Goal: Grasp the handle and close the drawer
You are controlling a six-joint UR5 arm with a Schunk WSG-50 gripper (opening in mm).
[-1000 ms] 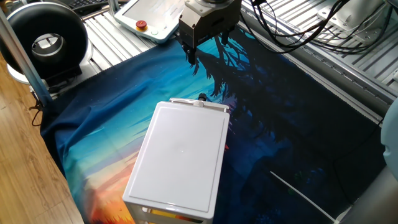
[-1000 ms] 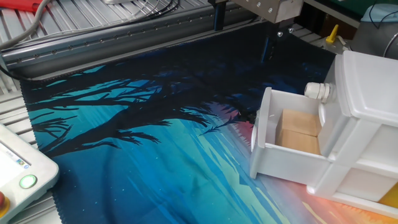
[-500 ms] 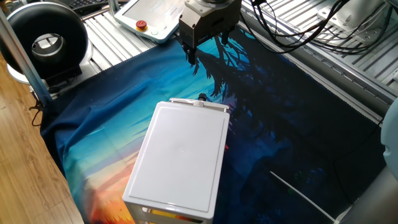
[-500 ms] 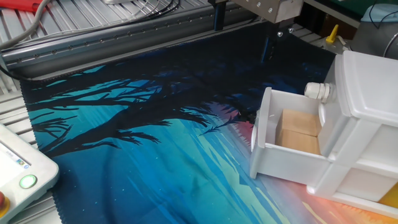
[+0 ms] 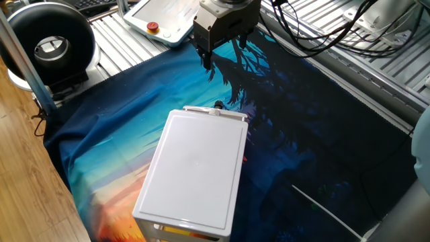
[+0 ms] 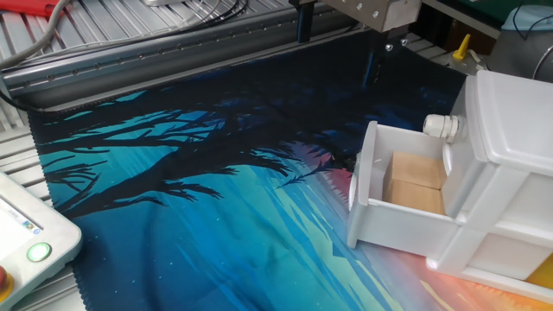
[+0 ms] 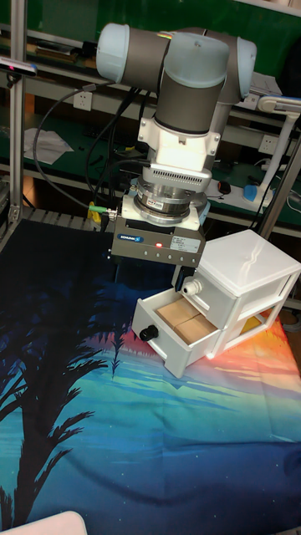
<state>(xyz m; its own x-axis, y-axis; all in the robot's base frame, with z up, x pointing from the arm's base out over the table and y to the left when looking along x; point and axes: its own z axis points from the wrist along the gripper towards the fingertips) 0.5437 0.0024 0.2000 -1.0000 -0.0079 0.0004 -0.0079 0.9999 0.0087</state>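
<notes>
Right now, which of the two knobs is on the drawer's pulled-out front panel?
The dark knob; the pale knob sits higher, back against the white box.

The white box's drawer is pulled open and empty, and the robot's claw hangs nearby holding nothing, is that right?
Not quite: the drawer is pulled open but not empty. The other fixed view shows tan blocks lying inside it. The gripper does hang nearby holding nothing.

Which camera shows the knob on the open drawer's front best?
The tall fixed view: the handle faces it on the drawer front. One fixed view catches only its tip; the other fixed view sees the panel from behind.
</notes>
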